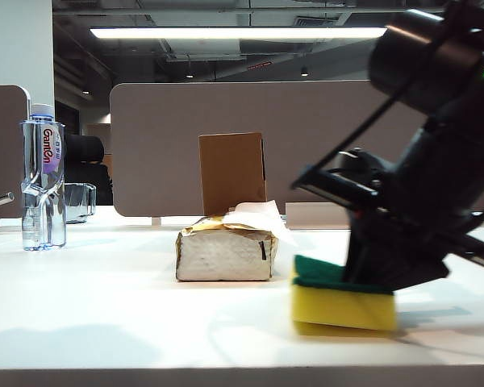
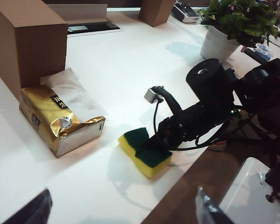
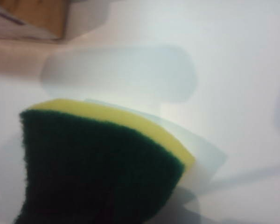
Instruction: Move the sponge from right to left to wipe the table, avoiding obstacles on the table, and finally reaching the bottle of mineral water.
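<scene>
right gripper point(image 2: 156, 140) on sponge point(image 1: 343, 300), left gripper point(image 2: 121, 205) above table point(image 1: 105, 314)

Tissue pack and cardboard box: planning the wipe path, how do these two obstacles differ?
The tissue pack lies low and wide, silvery with a gold top; the cardboard box stands upright, taller, plain brown. The pack is soft and crumpled, with tissue sticking out; the box is rigid and closed. Both sit mid-table, box behind pack.

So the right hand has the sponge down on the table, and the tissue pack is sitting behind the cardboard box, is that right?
Not quite. The right hand does press the sponge on the table, but the tissue pack sits in front of the cardboard box, not behind it, as the exterior view shows.
</scene>
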You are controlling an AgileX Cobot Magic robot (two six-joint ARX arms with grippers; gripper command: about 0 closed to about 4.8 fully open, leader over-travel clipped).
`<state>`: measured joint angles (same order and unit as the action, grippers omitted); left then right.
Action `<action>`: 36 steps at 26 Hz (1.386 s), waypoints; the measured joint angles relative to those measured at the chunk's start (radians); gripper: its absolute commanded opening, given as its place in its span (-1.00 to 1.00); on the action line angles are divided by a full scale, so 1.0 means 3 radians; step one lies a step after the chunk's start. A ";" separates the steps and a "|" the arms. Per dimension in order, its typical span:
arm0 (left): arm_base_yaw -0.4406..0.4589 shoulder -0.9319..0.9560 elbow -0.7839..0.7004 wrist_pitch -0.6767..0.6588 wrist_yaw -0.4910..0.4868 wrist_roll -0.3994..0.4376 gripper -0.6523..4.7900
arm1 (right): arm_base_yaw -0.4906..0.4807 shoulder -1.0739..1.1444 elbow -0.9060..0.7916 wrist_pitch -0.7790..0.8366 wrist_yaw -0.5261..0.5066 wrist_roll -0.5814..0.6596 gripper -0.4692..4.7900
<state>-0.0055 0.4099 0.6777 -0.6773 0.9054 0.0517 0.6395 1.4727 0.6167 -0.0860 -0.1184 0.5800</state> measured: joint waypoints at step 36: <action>0.0000 -0.0037 0.0000 -0.0052 0.0000 0.0000 0.71 | 0.0553 0.0735 0.0857 -0.0051 -0.0085 0.0304 -0.39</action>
<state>-0.0055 0.3988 0.6777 -0.6930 0.9054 0.0517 0.8055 1.6932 0.8738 -0.1013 -0.1440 0.6712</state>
